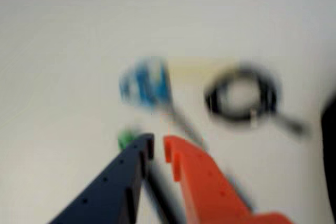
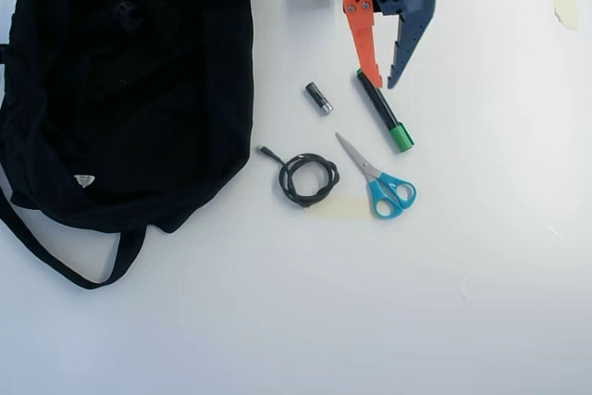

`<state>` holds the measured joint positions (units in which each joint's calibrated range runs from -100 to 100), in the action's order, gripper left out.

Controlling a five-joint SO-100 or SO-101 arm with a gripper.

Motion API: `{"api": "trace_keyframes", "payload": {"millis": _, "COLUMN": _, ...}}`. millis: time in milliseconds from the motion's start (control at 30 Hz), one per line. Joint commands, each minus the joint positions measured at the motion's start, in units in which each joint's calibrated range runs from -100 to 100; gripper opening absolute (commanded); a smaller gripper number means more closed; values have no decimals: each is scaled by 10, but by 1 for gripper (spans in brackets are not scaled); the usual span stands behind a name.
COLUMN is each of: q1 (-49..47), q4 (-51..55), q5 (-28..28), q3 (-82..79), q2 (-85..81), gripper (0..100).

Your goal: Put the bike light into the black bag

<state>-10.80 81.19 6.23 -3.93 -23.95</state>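
Jaws open, empty, tips just over black end of green marker (image 2: 388, 117). Black bag (image 2: 129, 90) on left of worktop (image 2: 481, 275) in overhead view. Bike light: can't tell where. Cable (image 2: 310, 179), scissors (image 2: 379, 178), small cylinder (image 2: 319, 98) lie right of bag.

Black bag (image 2: 129, 71): black fabric with a small white triangular label (image 2: 84, 179); table (image 2: 481, 275): white. Gripper (image 2: 383, 80): one orange finger, one dark blue finger. Marker (image 2: 384, 113): black body, green cap; scissors (image 2: 377, 178): silver blades, blue handles; cable (image 2: 308, 179): black; small cylinder (image 2: 319, 98): black and silver.
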Motion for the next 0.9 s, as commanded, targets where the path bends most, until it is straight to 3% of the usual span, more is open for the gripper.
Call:
{"api": "trace_keyframes", "payload": {"millis": 0, "q1": -6, "q4": 7, "q5": -2, "q3": -130, "q2": -118, "gripper": 2}}
{"api": "trace_keyframes", "payload": {"millis": 100, "q1": -18, "q4": -20, "q5": -2, "q3": -226, "q2": -178, "gripper": 2}}
{"api": "trace_keyframes", "payload": {"millis": 300, "q1": -34, "q4": -265, "q5": -1, "q3": -554, "q2": -315, "gripper": 2}}
{"api": "trace_keyframes", "payload": {"millis": 400, "q1": -39, "q4": -324, "q5": -2, "q3": -680, "q2": -376, "gripper": 2}}
{"api": "trace_keyframes", "payload": {"millis": 733, "q1": -22, "q4": -318, "q5": -3, "q3": -945, "q2": -667, "gripper": 2}}
{"api": "trace_keyframes", "payload": {"millis": 867, "q1": -17, "q4": -182, "q5": -4, "q3": -954, "q2": -751, "gripper": 2}}
